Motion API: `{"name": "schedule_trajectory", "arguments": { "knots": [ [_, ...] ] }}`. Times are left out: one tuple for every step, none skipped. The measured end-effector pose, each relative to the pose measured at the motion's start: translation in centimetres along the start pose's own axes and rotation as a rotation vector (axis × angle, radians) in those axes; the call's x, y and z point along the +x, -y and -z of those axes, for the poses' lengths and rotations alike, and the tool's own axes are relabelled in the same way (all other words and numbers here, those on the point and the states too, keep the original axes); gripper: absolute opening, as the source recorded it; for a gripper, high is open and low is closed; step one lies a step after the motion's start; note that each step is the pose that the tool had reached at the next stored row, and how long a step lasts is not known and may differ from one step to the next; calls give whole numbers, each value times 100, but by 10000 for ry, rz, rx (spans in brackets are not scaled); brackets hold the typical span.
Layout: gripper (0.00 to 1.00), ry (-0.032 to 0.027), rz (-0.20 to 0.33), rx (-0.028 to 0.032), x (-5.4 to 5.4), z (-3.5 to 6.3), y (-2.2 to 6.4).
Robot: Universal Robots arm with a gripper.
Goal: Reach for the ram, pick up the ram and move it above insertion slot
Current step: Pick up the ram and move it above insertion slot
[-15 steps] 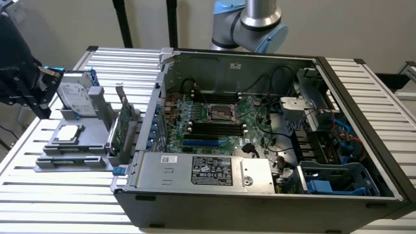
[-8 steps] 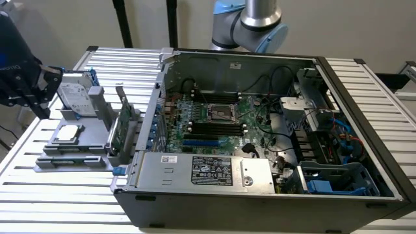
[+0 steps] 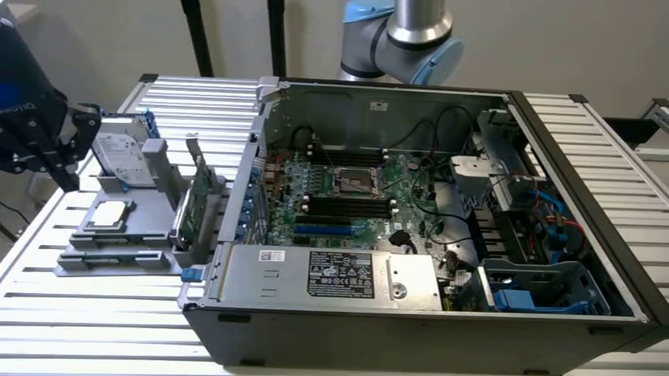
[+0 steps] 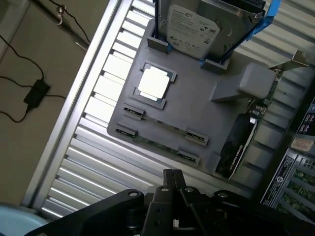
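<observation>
Two ram sticks stand on edge in clips on the grey fixture (image 4: 197,105); the nearer ram (image 4: 155,145) lies just beyond my fingertips, and the other ram (image 4: 165,125) runs parallel behind it. In the exterior view the ram (image 3: 110,254) sits at the fixture's front. My gripper (image 4: 172,181) hovers above the fixture's edge, shut and holding nothing, and appears at the exterior view's left (image 3: 65,174). The insertion slot (image 3: 350,207) is one of several black parallel sockets on the motherboard inside the open case, far from the gripper.
On the fixture also rest a silver CPU (image 4: 155,82), an upright hard drive (image 4: 194,27) and a green expansion card (image 4: 246,130). The open computer case (image 3: 418,313) fills the exterior view's right, with its power supply (image 3: 334,274) in front. Everything rests on a slatted metal table (image 3: 94,313).
</observation>
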State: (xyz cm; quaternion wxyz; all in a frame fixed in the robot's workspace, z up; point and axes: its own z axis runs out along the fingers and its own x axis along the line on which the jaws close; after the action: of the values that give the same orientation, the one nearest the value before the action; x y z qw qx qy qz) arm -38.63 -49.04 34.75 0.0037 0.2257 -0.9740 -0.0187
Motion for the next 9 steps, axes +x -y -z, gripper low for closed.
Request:
{"name": "schedule_trajectory", "arguments": {
  "knots": [
    [11, -5, 181, 0, 0, 0, 0],
    [11, -11, 360, 1, 0, -1, 0],
    [11, -17, 540, 1, 0, -1, 0],
    [11, -22, 720, 1, 0, -1, 0],
    [11, -29, 900, 1, 0, -1, 0],
    [11, -35, 1096, 1, 0, -1, 0],
    [11, -41, 1275, 2, 0, -2, 0],
    [11, -47, 1456, 2, 0, -2, 0],
    [11, -53, 1635, 3, 0, -2, 0]
  ]
}}
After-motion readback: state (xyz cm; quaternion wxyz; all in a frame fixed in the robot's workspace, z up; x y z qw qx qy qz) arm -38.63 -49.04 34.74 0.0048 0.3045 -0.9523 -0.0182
